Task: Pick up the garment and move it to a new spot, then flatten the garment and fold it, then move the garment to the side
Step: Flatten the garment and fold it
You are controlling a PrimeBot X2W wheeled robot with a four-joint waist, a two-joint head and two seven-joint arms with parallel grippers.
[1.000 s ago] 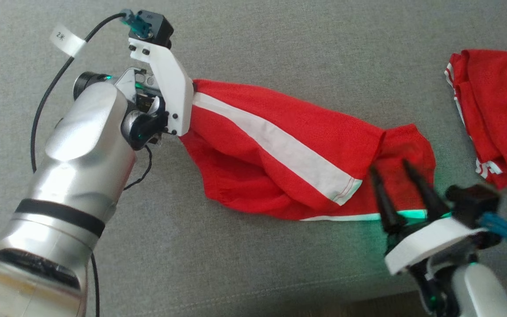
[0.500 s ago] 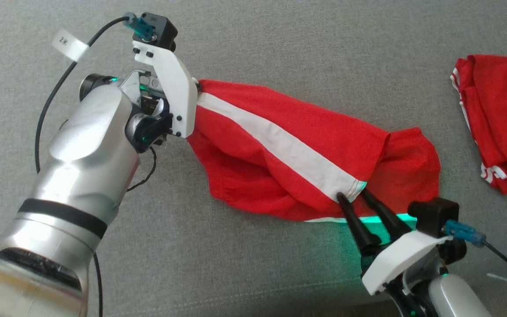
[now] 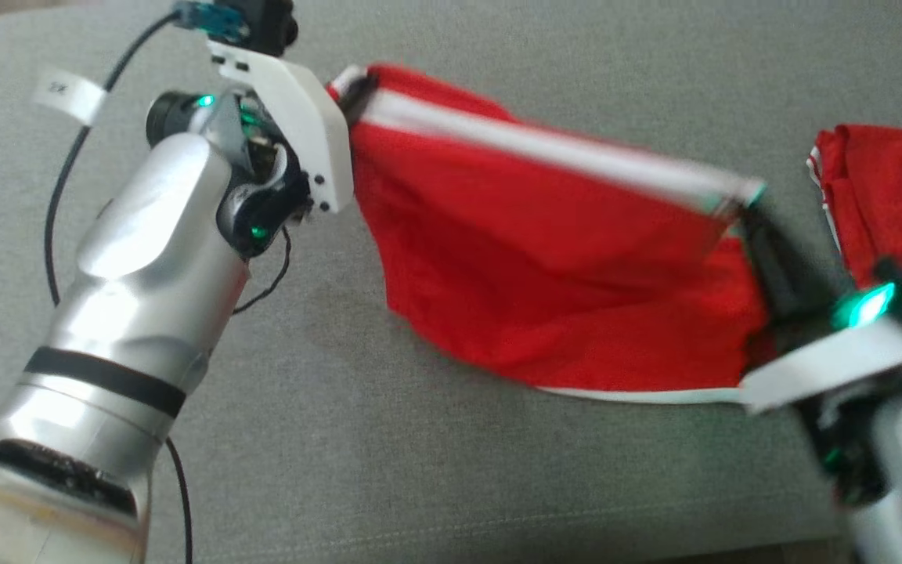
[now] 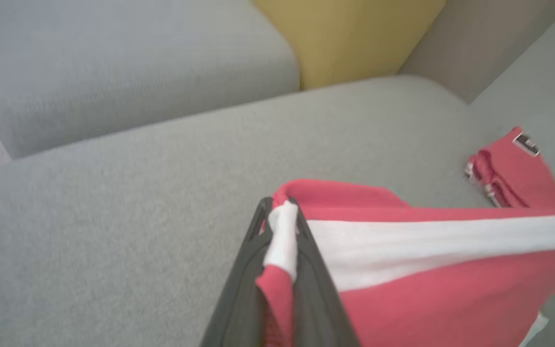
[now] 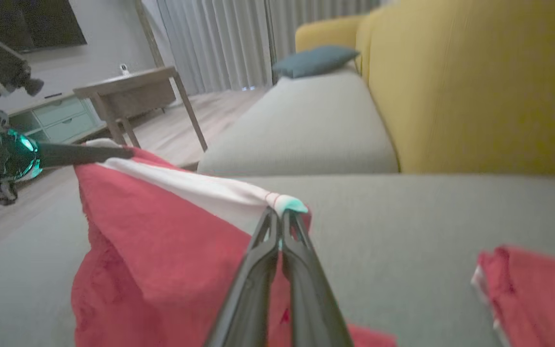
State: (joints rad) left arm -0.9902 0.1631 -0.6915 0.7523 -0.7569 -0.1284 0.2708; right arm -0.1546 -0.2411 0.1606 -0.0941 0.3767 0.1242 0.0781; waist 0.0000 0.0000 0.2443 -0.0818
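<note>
Starting close in, by the front edge of the grey sofa seat (image 3: 420, 486): got the red shorts (image 3: 545, 282) sagging toward the cushion there, lower hem seemingly brushing it, can't say for sure. Hung up above mid-seat by the white side stripe (image 3: 545, 145), one end per arm. Pinching the stripe's corner hem with the right tool (image 5: 280, 214), fingers pressed together. Pinching the opposite end with the left tool (image 4: 282, 231), cloth bunched between its fingers. Probably held like this to pull the stripe taut and let the fabric hang, shaking out creases before laying it flat. Best guess: somewhere in the move-and-flatten part, fold not yet begun.

Worth comparing views too. Head view: smeared, no good for judging grips, but great for the whole span and droop. Wrist views: settle both pinches up close. Farther out, toward the seat's right edge, just past the right tool, spotted a second red garment (image 3: 889, 196), folded. Farthest off, courtesy of the right wrist: yellow backrest (image 5: 475, 86), blue pillow (image 5: 316, 60), wooden table (image 5: 128, 89).
</note>
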